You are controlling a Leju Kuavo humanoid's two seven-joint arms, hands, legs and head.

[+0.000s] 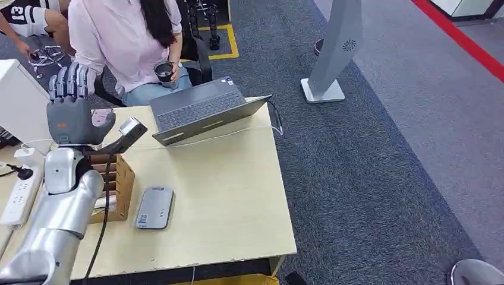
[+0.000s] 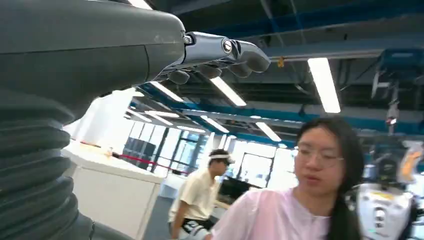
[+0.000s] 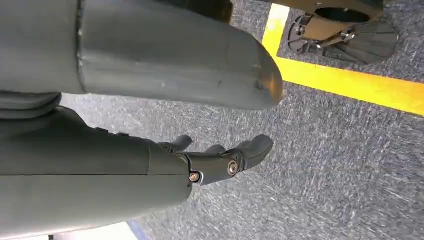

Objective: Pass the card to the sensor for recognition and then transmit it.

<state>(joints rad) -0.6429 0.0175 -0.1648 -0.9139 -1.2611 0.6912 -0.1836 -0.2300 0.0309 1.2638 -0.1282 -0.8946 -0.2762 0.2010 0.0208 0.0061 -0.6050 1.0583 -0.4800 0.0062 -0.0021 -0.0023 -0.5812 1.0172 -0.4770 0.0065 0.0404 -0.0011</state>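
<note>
Both hands empty, fingers spreading: left hand (image 1: pixel 72 113) hovering raised above bench (image 1: pixel 238 196); right hand (image 3: pixel 220 160) hanging over carpet (image 3: pixel 325 165).

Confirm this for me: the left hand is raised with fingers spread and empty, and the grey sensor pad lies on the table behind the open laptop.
Not quite. In the head view the sensor pad lies in front of the laptop, on the robot's side, beside the wooden holder. The left hand is indeed raised, spread and empty.
</note>
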